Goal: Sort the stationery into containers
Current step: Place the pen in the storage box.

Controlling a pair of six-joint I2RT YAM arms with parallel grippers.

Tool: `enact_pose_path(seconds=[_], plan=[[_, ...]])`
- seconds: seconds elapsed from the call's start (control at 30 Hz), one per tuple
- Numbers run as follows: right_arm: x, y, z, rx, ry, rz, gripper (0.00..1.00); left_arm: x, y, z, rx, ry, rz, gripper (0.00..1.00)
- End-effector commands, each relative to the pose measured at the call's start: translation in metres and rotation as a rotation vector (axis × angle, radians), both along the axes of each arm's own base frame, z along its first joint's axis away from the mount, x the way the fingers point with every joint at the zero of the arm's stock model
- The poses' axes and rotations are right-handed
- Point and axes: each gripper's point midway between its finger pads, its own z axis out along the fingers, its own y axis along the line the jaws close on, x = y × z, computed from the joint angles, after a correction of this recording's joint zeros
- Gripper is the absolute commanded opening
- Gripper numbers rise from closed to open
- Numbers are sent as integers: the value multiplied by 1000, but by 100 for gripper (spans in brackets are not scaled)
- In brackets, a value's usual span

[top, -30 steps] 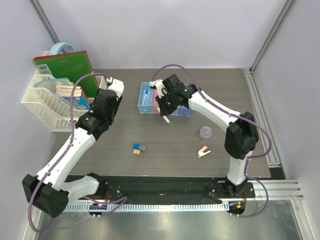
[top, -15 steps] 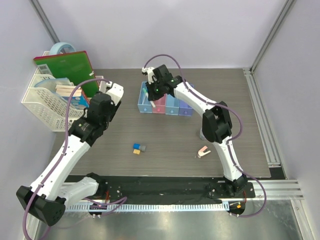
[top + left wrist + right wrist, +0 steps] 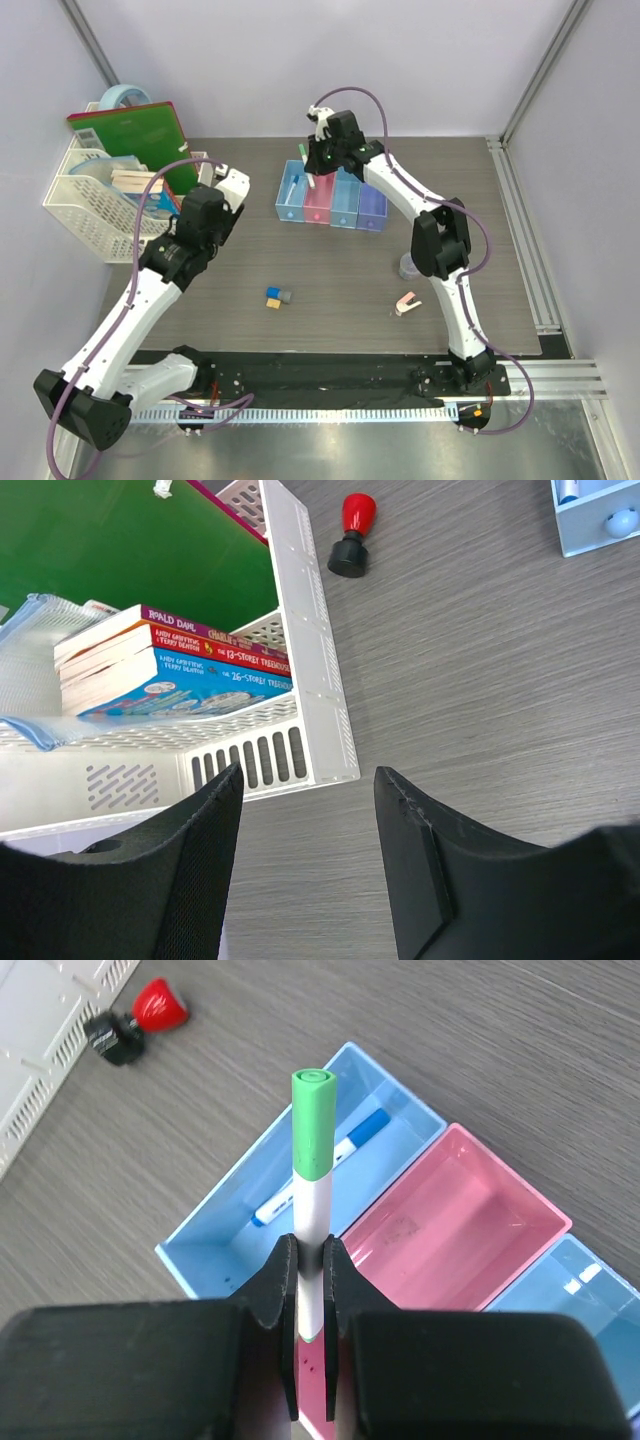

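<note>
**A:** Which parts were hidden?

**B:** Part of the middle of the white pen with green cap (image 3: 313, 1150) vanished between the clamped fingers of the right gripper (image 3: 310, 1260). The grey round tub (image 3: 410, 266) sat partly behind that arm.

**A:** Where was the pen?

**B:** Over the junction of the light blue bin (image 3: 215, 1225) and the pink bin (image 3: 450, 1210). 1 blue-tipped pen (image 3: 355, 1138) lay in the blue bin.

**A:** And the left gripper (image 3: 310, 775)?

**B:** Fingers apart, grasping nothing, beside the white mesh basket (image 3: 310, 680). The red-and-black knob (image 3: 352, 530) lay beyond.
</note>
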Motion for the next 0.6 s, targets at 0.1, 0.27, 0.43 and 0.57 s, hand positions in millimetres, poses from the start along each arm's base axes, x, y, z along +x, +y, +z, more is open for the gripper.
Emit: enact_pose_path(seconds=[0.1,0.27,0.43,0.57], plan=[[15,16,16,162,-23,-35,1,2,-5,4,1,4,-26,56],[18,25,19,216,-9,-28,1,0,-4,0,8,18,-27,56],[19,27,10,221,7,-32,1,-1,-4,-5,7,28,-25,56],[21,28,-12,204,34,-37,1,1,-5,-6,5,33,-29,56]])
